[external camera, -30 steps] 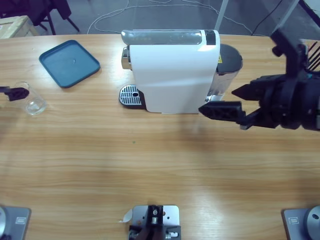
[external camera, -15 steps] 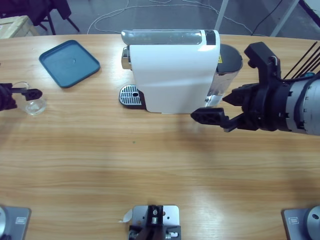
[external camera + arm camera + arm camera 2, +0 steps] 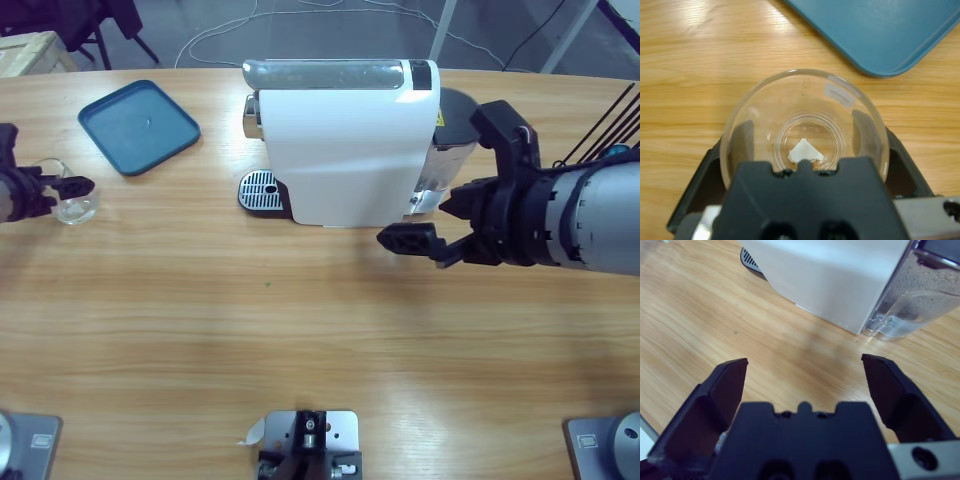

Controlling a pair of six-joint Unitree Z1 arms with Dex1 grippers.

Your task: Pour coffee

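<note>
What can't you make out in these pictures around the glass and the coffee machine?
- Left claw: in the high view the picture's left edge cuts off the arm.
- Glass: in the left wrist view the claw body hides its near side; contact with the jaws is unclear.
- Coffee machine: its spout is hidden under the top.

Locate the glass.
High view: the glass stands at the table's far left, between the left pincer's jaws, just below-left of the blue tray.
</note>
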